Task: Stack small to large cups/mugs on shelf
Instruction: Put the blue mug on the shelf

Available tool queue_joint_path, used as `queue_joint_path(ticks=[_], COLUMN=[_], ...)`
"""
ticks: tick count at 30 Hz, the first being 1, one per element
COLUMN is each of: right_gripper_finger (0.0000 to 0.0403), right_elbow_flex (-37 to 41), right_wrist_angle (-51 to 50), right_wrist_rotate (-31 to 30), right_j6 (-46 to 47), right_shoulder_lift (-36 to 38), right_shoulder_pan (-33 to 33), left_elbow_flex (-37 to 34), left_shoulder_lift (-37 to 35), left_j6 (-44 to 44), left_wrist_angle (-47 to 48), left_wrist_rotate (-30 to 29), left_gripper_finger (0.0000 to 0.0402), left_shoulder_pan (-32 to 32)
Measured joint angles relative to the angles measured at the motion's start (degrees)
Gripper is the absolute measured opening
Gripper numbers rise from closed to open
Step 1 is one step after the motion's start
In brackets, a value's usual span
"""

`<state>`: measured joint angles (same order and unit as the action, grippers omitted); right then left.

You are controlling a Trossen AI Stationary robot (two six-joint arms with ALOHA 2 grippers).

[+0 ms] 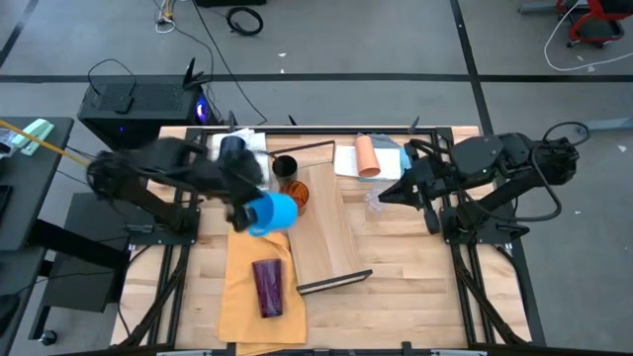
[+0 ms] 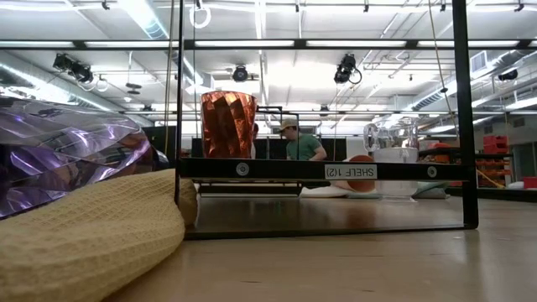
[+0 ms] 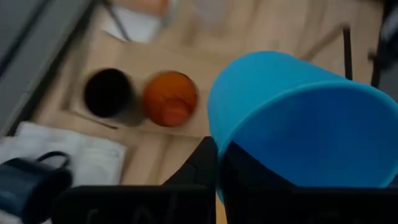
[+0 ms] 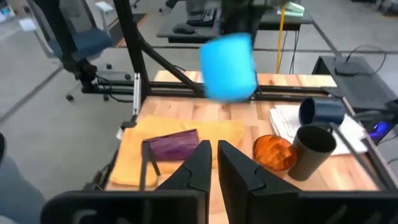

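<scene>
1. Wooden slats carry everything: the tabletop [image 1: 415,297] has the pale shelf [image 1: 331,232] lying down its middle, with a mustard cloth [image 1: 237,297] just beside it.
2. Left hand [image 1: 247,210] is up off the surface, clamped on the bright blue mug [image 1: 271,213], which hangs tilted above the cloth's edge next to the shelf, lifted clear so it can travel over the other cups.
3. On the shelf's far end stand the black cup [image 1: 284,166] and the orange tumbler [image 1: 298,194], touching or nearly so; that looks like the start of the small-to-large row.
4. Purple tumbler [image 1: 268,287] lies on its side on the cloth, not yet shelved.
5. Navy mug [image 1: 233,148] and peach cup [image 1: 367,155] rest on white cloths at the back.
6. Right hand [image 1: 381,198] waits near the shelf's right edge, fingers drawn nearly together on nothing.
</scene>
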<state>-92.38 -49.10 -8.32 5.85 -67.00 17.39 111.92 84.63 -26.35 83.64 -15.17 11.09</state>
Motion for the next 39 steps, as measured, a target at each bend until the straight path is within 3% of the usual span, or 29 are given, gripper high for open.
queue_joint_path(ticks=[6, 9, 13, 21, 29, 39], right_gripper_finger=[0.0036, 0.0037, 0.0036, 0.0035, 0.0032, 0.0028], right_elbow_flex=[0.0, 0.0, 0.0, 0.0, 0.0, 0.0], right_wrist_angle=[0.1, 0.1, 0.1, 0.0, 0.0, -0.2], right_wrist_rotate=[-0.8, -1.1, -1.1, -1.1, -1.1, -1.1], right_j6=[-1.8, -1.6, -0.9, 2.9, 4.5, 6.2], right_shoulder_lift=[-0.9, -1.2, -1.5, -2.0, -2.0, -2.0], right_shoulder_pan=[0.0, 0.0, 0.0, 0.0, 0.0, 0.0], left_elbow_flex=[0.0, 0.0, 0.0, 0.0, 0.0, -0.6], left_shoulder_lift=[7.9, 10.6, 12.7, 17.1, 22.2, 23.1], left_j6=[10.0, 19.5, 27.7, 29.0, 35.7, 36.6], left_wrist_angle=[-0.6, -0.8, -0.9, -0.4, -1.6, -6.2], left_wrist_rotate=[8.6, 12.9, 13.5, 13.1, 13.3, 13.0], left_gripper_finger=[0.0010, 0.0010, 0.0010, 0.0010, 0.0010, 0.0010], left_shoulder_pan=[0.0, 0.0, -0.4, -4.3, -4.0, -5.3])
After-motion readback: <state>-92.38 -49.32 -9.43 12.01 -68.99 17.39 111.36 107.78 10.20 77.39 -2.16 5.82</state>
